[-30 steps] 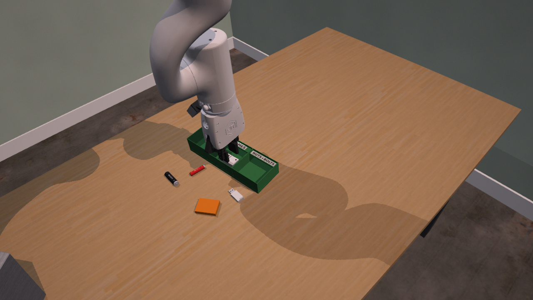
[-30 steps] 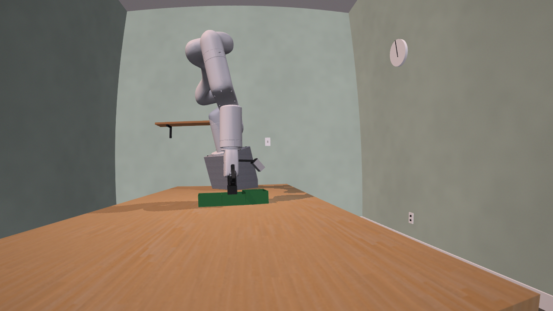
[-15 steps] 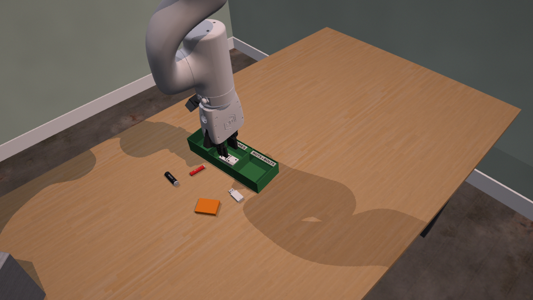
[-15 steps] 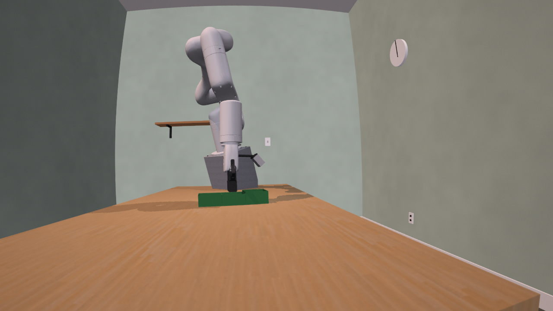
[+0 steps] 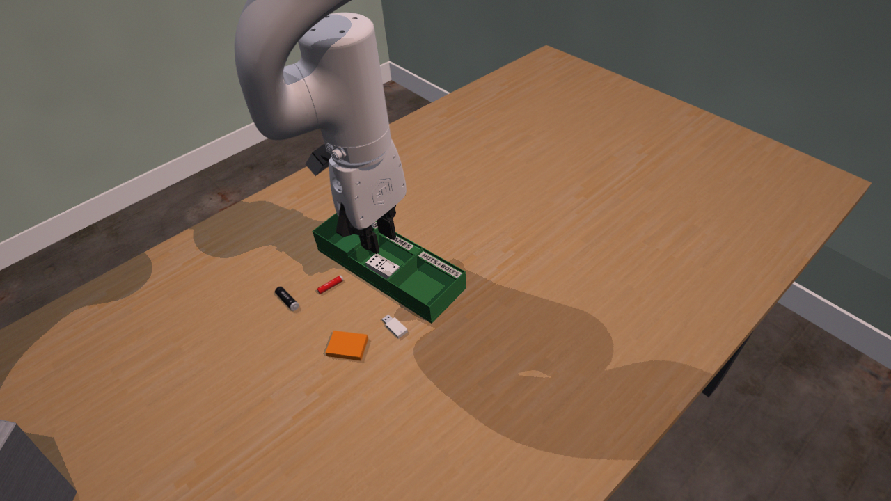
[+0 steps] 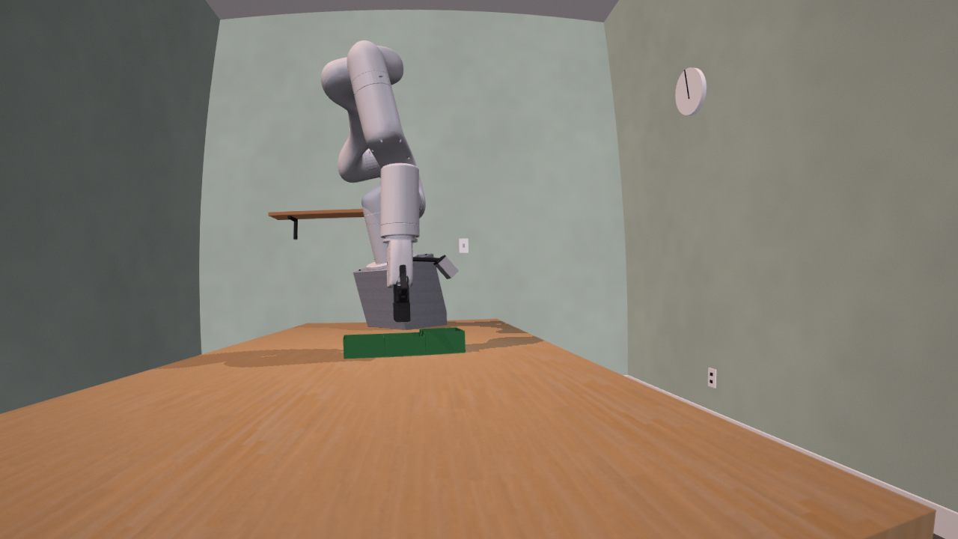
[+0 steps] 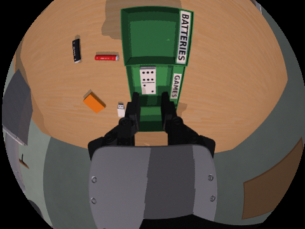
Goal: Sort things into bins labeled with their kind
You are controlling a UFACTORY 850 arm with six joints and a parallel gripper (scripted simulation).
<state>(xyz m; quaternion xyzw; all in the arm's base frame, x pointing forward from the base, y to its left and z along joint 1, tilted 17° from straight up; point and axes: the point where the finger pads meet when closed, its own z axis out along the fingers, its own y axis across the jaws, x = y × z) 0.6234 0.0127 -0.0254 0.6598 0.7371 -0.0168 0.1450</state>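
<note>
A green three-part bin stands mid-table, labelled BATTERIES, GAMES and NUTS+BOLTS. A white domino lies flat in the middle GAMES compartment; it also shows in the wrist view. My gripper hangs just above the bin, over the GAMES compartment. Its fingers are partly open with nothing between them. A black battery, a red battery, a white USB stick and an orange flat block lie on the table beside the bin.
The BATTERIES and NUTS+BOLTS compartments hold nothing. The USB stick lies close to the bin's near wall. A grey box stands at the table's near left corner. In the exterior view the bin hides the loose things behind it.
</note>
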